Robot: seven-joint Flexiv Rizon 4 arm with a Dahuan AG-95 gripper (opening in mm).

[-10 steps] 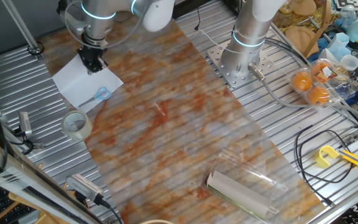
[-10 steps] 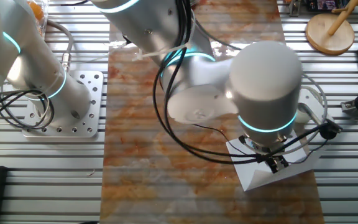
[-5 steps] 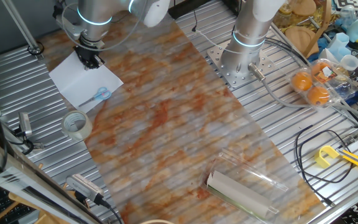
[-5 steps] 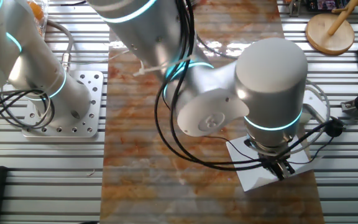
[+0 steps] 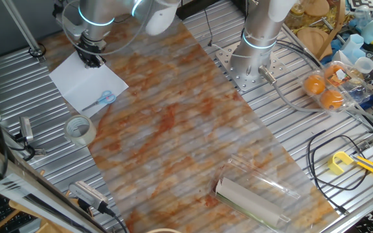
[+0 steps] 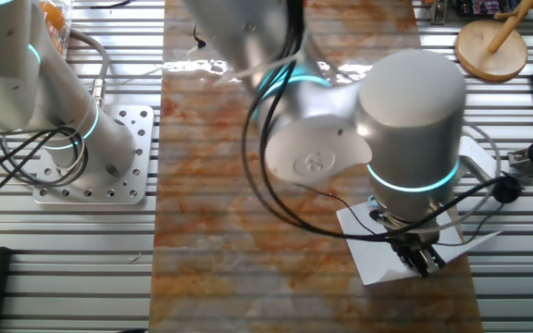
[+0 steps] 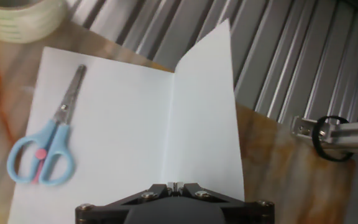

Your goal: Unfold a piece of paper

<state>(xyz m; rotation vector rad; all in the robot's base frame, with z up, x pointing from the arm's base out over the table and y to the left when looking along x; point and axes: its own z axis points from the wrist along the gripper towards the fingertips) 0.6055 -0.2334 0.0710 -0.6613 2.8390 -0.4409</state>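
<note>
The piece of paper (image 5: 76, 83) is a white sheet at the far left of the orange mat. In the hand view the piece of paper (image 7: 135, 118) is half open: its left part lies flat and its right flap (image 7: 207, 124) stands up from a centre crease. Blue-handled scissors (image 7: 42, 155) lie on the flat part. My gripper (image 7: 176, 185) is shut, its fingers pressed together on the near edge of the paper at the crease. In the fixed views the gripper (image 5: 90, 61) (image 6: 424, 263) stands over the sheet's far corner.
A tape roll (image 5: 80, 129) sits just off the sheet. A rolled sheet in clear plastic (image 5: 254, 194) lies near the front. A second arm's base (image 5: 250, 65), oranges in a pack (image 5: 327, 87), cables and a yellow tool (image 5: 342, 162) stand at the right. A metal clamp (image 7: 328, 134) is beside the paper.
My gripper has moved only a little and is still over the paper. The sheet now spreads wider. Scissors and tape roll have not moved.
</note>
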